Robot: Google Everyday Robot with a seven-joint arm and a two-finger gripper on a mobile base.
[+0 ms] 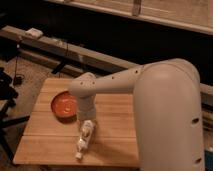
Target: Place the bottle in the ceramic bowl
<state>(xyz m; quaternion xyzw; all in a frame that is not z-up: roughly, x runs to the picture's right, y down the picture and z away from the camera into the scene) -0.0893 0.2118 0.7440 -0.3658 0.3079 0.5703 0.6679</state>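
Observation:
The ceramic bowl [64, 105], orange-red and shallow, sits on the left part of the wooden table [115, 132]. The bottle [85, 136], slim and pale with a white cap toward the table's front edge, lies on its side just right of and in front of the bowl. My gripper [88, 121] hangs from the white wrist, pointing down at the bottle's far end and right over it. The wrist hides the gap between the gripper and the bottle. The bowl holds nothing that I can see.
The large white arm [165, 115] covers the table's right side. Behind the table runs a long low ledge [70, 50] with a small white object [34, 33] on it. Dark stands and cables lie on the floor to the left.

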